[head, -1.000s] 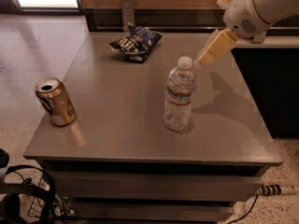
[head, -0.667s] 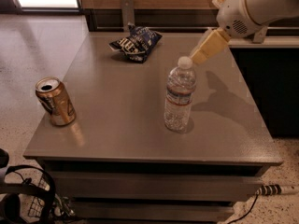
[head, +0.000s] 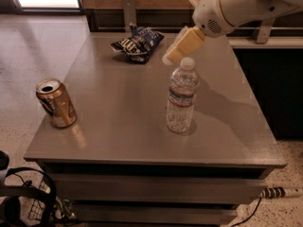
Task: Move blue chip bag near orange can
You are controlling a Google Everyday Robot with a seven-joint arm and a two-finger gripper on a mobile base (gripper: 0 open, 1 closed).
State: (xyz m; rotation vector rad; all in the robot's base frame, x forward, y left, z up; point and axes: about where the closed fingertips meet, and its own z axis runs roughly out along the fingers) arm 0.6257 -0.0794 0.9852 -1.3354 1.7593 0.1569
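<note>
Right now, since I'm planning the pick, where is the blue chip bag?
The blue chip bag lies at the far edge of the table in the camera view, just left of the gripper, which hovers over the water bottle.

**Matt grey counter with foil, metal and clear plastic**

The counter (head: 118, 126) has a smooth, matt grey top with a faint sheen. On it stands a water bottle (head: 182, 98) of clear, ribbed, glossy plastic with a white cap. Behind the bottle lies the blue chip bag (head: 137, 42), made of crinkled, shiny foil. Well to the left of the bottle, the orange can (head: 57, 103) is glossy golden metal with a silver rim. Just above the bottle's cap hangs the gripper (head: 176, 53), smooth cream plastic on a glossy white arm (head: 236, 6).
</note>
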